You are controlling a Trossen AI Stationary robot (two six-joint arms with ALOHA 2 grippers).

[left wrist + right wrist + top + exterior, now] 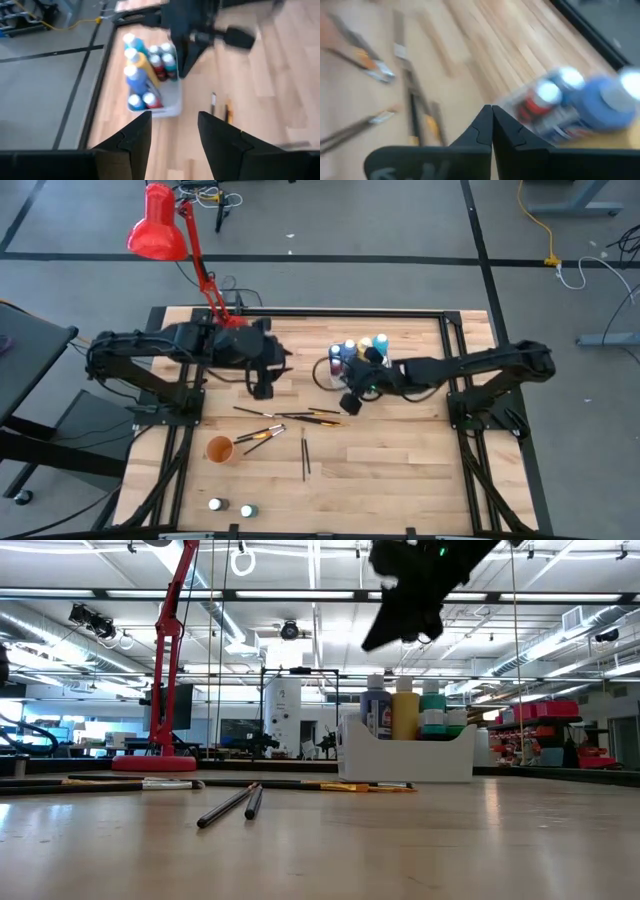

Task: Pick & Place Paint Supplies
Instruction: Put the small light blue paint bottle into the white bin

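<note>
Beside the unreadably labelled paint bottles (357,348), right claw (347,402) hovers clenched, empty.

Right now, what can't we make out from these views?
- White tray, high view: the right claw and its arm cover part of it and its bottles.
- Paintbrushes, right wrist view: motion-blurred; no count possible.
- Two bottles at the table's near edge, high view: too small to identify.

Bright even overhead lighting; soft shadows; ceiling strip lights glare in low view; right wrist view motion-blurred.
</note>
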